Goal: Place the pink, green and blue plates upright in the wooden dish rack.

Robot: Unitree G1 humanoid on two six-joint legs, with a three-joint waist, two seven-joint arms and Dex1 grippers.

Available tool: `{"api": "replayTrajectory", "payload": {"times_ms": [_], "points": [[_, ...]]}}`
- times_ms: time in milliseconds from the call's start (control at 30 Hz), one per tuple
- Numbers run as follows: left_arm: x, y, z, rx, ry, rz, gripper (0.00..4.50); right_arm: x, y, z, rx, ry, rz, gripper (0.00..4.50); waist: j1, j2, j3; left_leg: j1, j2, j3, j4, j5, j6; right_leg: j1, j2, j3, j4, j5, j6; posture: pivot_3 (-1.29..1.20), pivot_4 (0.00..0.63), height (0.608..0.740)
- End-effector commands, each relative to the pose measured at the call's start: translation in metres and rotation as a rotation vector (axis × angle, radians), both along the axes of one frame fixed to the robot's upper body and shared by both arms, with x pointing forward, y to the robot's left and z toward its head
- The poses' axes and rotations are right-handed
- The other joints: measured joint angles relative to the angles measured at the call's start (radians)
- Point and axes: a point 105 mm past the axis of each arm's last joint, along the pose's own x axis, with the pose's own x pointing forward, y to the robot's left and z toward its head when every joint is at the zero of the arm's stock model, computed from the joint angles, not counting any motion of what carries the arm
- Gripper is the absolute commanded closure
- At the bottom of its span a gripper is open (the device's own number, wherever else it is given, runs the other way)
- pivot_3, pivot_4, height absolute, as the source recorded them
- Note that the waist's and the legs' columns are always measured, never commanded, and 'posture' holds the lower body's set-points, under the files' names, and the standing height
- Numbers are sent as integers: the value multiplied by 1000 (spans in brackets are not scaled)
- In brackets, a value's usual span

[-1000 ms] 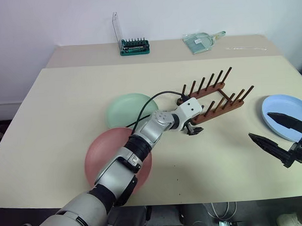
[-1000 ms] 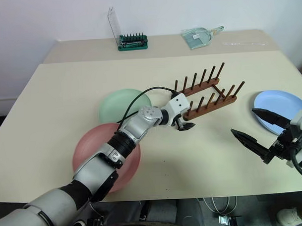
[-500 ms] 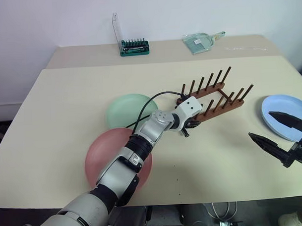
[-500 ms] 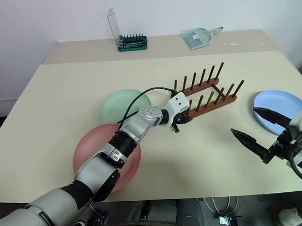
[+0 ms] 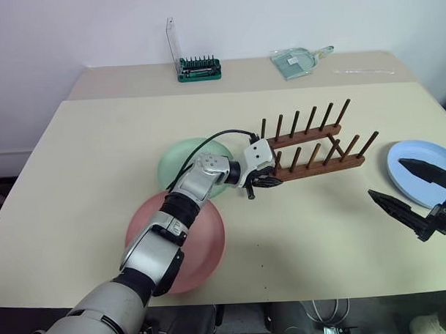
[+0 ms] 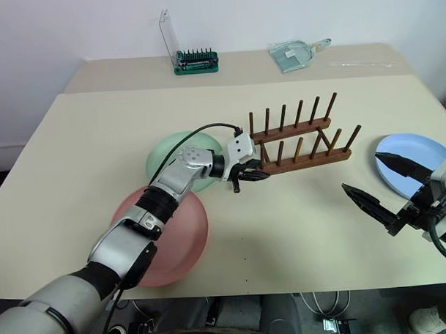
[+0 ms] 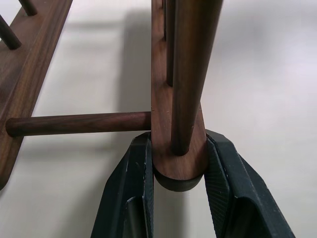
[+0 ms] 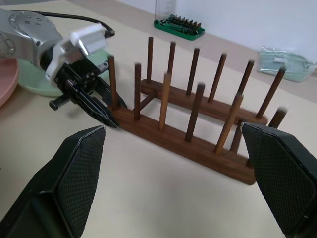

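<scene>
Rack (image 5: 316, 155) end pinched by left tool (image 5: 265, 182).

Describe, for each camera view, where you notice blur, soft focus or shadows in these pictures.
Left wrist view: the wooden dish rack casts a soft shadow on the table, and the nearest peg looks soft. Right wrist view: the rack's peg tips are smeared, and the bit holder behind is out of focus. Head views: even light, faint shadows under the rack and the left gripper.
</scene>
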Motion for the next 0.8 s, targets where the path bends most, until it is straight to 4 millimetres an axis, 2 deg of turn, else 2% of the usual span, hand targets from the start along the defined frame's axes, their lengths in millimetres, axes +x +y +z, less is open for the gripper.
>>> {"api": "replayTrajectory", "payload": {"times_ms": [33, 200, 400, 500, 733, 767, 800], "points": [[-2, -2, 7, 12, -111, -48, 3725, 1, 2, 6, -18, -27, 15, 0, 0, 0, 0, 0, 0, 0, 0, 0, 0, 0, 0, 0, 0, 0, 0, 0, 150, 740], [-12, -5, -6, 53, -104, -95, 3725, 2, 1, 6, -13, -27, 15, 0, 0, 0, 0, 0, 0, 0, 0, 0, 0, 0, 0, 0, 0, 0, 0, 0, 150, 740], [-8, -11, -1, -16, 6, -25, 3725, 2, 4, 4, -21, -26, 21, 0, 0, 0, 0, 0, 0, 0, 0, 0, 0, 0, 0, 0, 0, 0, 0, 0, 150, 740], [-13, -11, 0, -43, 81, -46, 3725, 2, 4, 5, -25, -29, 23, 0, -1, 0, 0, 0, 0, 0, 0, 0, 0, 0, 0, 0, 0, 0, 0, 0, 150, 740], [-13, -5, 2, -42, 46, -56, 296, 4, 6, 4, -26, -32, 30, 0, -1, 1, 0, 0, 0, 0, 0, 0, 0, 0, 0, 0, 0, 0, 0, 0, 150, 740], [-13, -5, 4, -47, 41, -58, 48, 5, 6, 4, -25, -31, 31, 0, -1, 1, 0, 0, 0, 0, 0, 0, 0, 0, 0, 0, 0, 0, 0, 0, 150, 740], [-13, -4, 7, -51, 36, -66, 48, 5, 6, 4, -24, -31, 33, 0, -1, 1, -1, 0, 0, 0, 0, 0, 0, 0, 0, 0, 0, 0, 0, 0, 150, 740]]}}
